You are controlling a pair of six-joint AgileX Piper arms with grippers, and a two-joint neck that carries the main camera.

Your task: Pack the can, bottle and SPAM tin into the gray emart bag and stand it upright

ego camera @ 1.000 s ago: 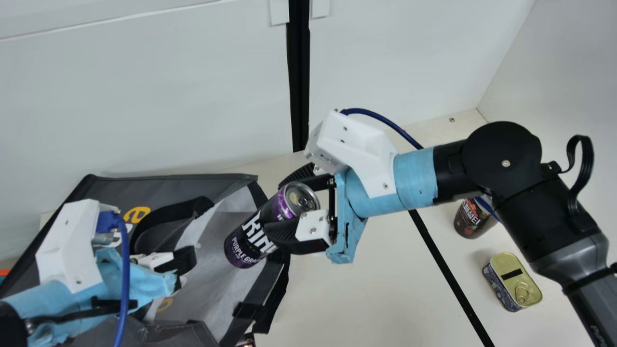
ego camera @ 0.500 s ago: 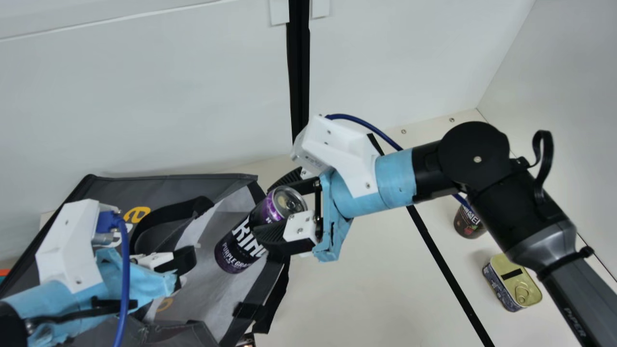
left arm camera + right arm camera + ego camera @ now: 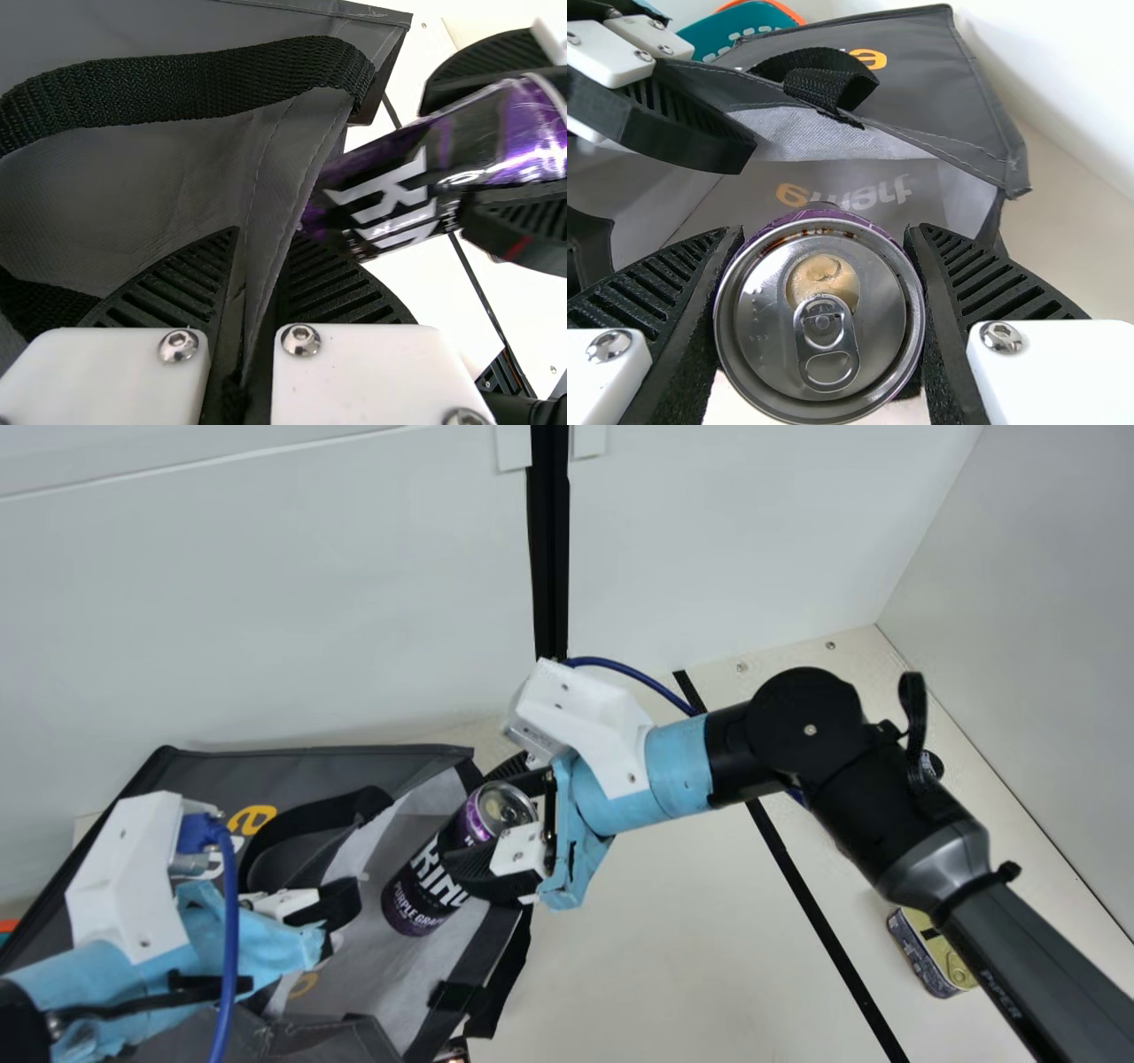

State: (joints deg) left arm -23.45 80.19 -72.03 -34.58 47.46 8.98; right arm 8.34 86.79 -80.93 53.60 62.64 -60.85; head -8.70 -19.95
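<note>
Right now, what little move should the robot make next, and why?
Probably ease the purple-and-black metal can down into the gray fabric bag before letting go. The right end effector grips it near its top, tilted, with its bottom end pointing into the bag's open mouth, while the left end effector pinches the bag's fabric, which may steady that opening.

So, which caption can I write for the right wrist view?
Right gripper holding a silver-topped purple metal can at the mouth of a gray fabric bag.
</note>
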